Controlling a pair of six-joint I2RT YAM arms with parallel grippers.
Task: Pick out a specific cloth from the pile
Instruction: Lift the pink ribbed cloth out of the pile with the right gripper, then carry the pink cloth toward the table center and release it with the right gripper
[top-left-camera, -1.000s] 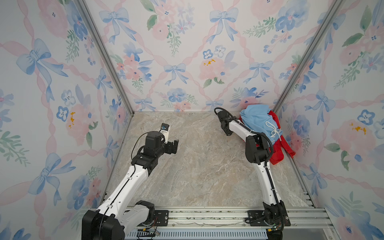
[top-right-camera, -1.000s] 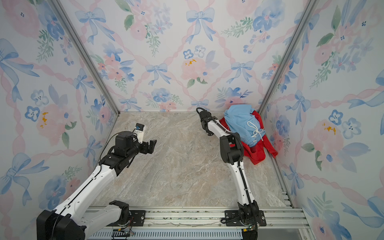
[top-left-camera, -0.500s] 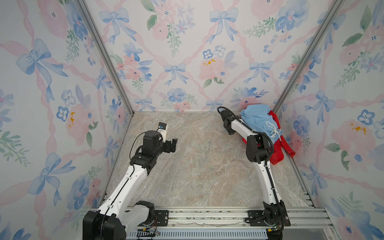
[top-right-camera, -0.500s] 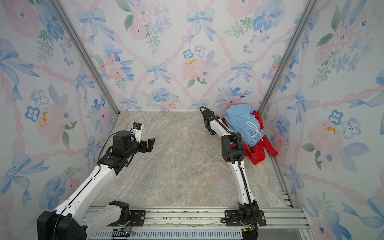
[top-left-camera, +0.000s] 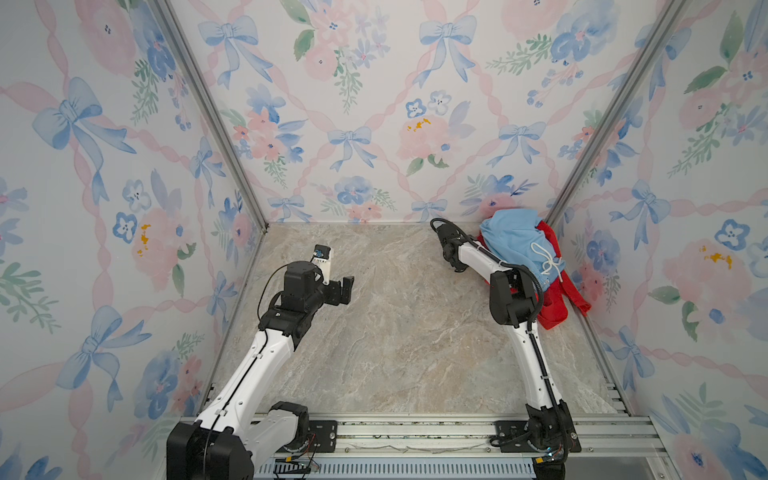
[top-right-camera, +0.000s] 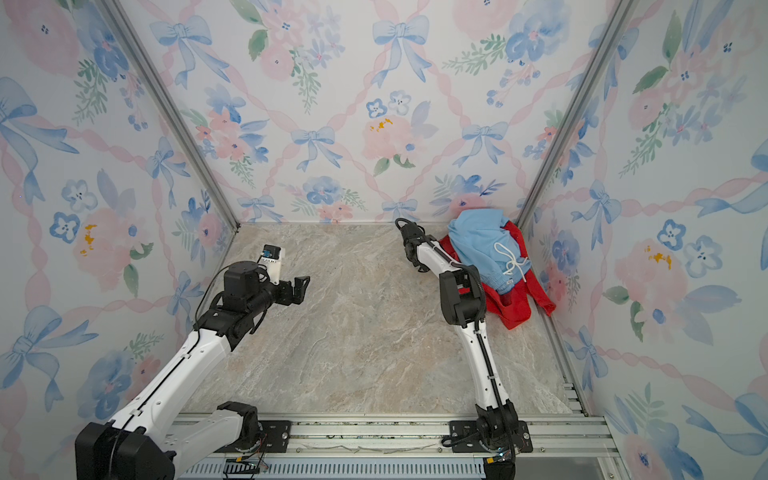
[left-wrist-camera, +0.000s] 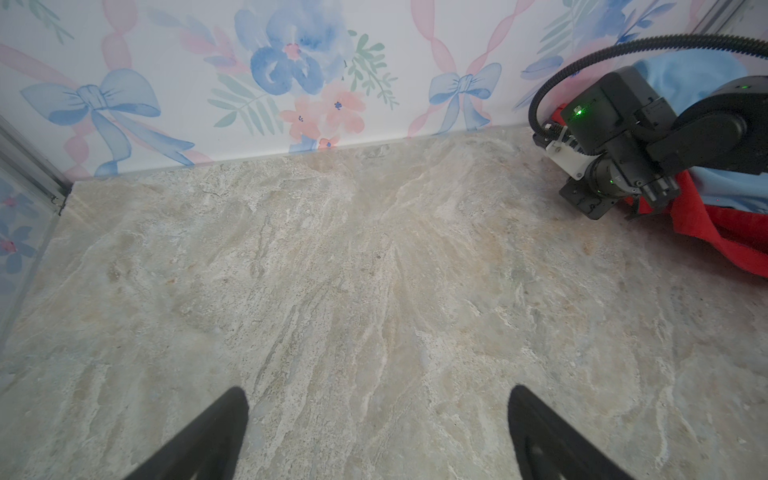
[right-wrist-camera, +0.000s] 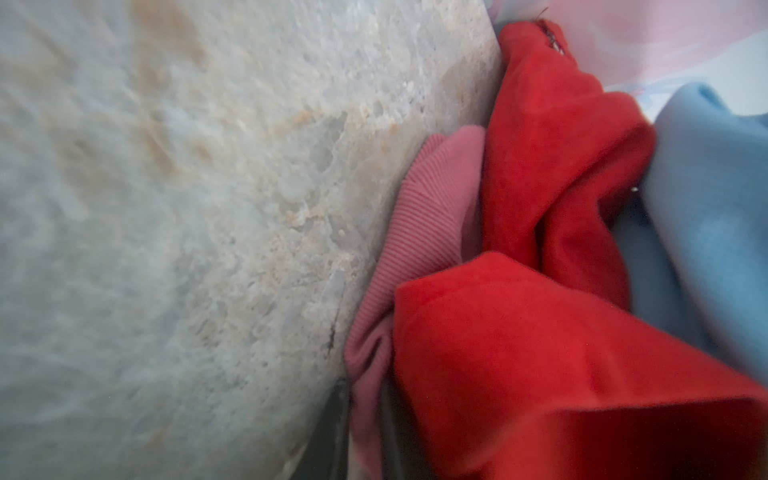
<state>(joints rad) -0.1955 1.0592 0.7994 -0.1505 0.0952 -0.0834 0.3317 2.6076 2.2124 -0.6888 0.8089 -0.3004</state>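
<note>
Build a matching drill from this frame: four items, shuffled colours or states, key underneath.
Column 1
1. left gripper
2. ribbed cloth
3. drawstring shorts
4. garment under the shorts

Column 2
A. light blue
B. dusty pink
C. open, empty
D. bright red

Pairs: 1-C, 2-B, 3-A, 4-D

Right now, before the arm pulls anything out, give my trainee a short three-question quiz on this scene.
1. True or false: the left tool holds a garment.
2. What tops the pile? A) light blue shorts B) a towel C) a sock
3. Fill in: the ribbed pink cloth is partly covered by the ___ cloth.
Key: 1 false, its jaws stand open; 2 A; 3 red cloth.
</note>
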